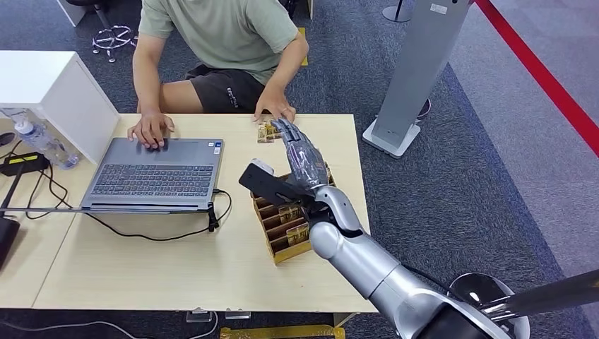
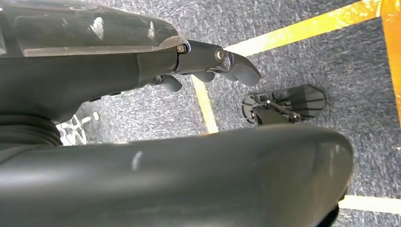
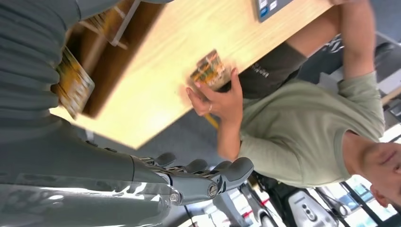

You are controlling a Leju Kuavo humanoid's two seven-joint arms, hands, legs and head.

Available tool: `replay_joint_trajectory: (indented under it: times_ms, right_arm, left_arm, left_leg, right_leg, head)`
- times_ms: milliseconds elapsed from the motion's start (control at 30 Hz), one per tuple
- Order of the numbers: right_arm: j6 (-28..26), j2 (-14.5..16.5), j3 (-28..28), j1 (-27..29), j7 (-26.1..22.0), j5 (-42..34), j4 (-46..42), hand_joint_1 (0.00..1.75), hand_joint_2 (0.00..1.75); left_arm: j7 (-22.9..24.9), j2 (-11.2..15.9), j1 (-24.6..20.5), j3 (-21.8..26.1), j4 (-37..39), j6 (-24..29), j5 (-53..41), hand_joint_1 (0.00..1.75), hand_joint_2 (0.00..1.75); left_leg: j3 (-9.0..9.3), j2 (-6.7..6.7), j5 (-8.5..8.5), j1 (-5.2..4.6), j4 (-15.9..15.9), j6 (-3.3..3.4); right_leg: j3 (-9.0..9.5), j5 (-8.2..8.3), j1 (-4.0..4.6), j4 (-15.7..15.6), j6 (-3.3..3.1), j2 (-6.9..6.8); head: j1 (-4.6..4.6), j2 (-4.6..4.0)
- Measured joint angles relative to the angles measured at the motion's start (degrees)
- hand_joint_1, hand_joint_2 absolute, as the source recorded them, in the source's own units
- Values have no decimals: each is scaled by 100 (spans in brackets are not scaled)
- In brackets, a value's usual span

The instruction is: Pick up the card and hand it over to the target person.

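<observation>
A small stack of cards lies upper centre under the person's hand (image 1: 275,107). Right hand (image 1: 302,152) spread, empty; withdraw slowly.

Left hand (image 2: 208,64) just hung over speckled grey carpet (image 2: 293,56), dark fingers curled in, yellow floor tape (image 2: 302,28) crossing underneath.

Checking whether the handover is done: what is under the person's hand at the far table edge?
The person's hand rests on a small stack of cards on the table. The cards' near ends show; the rest is covered. The right hand holds nothing.
</observation>
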Motion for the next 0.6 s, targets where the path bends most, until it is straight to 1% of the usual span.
replay_joint_trajectory:
  times_ms: [100, 233, 433, 600]
  right_arm:
    - [32, -215, -234, 454, -116, -133, -432, 0, 175]
    - [218, -328, -454, 904, -278, -482, -775, 0, 175]
    - [372, -331, -528, 1176, -470, -727, -786, 0, 175]
    - [543, -293, -652, 1403, -647, -1115, -625, 0, 175]
  left_arm:
    - [-5, -3, 2, 2, 0, -2, -19, 0, 0]
    - [-135, -10, 7, 63, -1, -5, 1, 0, 0]
    - [-250, 23, 15, 183, 4, 26, 84, 0, 0]
    - [-204, 76, 20, 260, 9, 64, 146, 0, 0]
  left_leg:
    - [0, -2, -3, -2, 2, 0]
    - [-7, 9, -6, -6, 7, -1]
    - [4, 29, -7, -9, 1, -1]
    - [4, 41, -8, -6, 2, -4]
  right_leg:
    - [-2, -2, -2, 1, 0, -1]
    - [-15, -2, -6, 10, -2, 10]
    - [-12, 2, -9, 9, -3, 30]
    - [-15, 5, -6, 9, -4, 43]
  head:
    - [0, 0]
    - [0, 0]
    - [0, 0]
    - [0, 0]
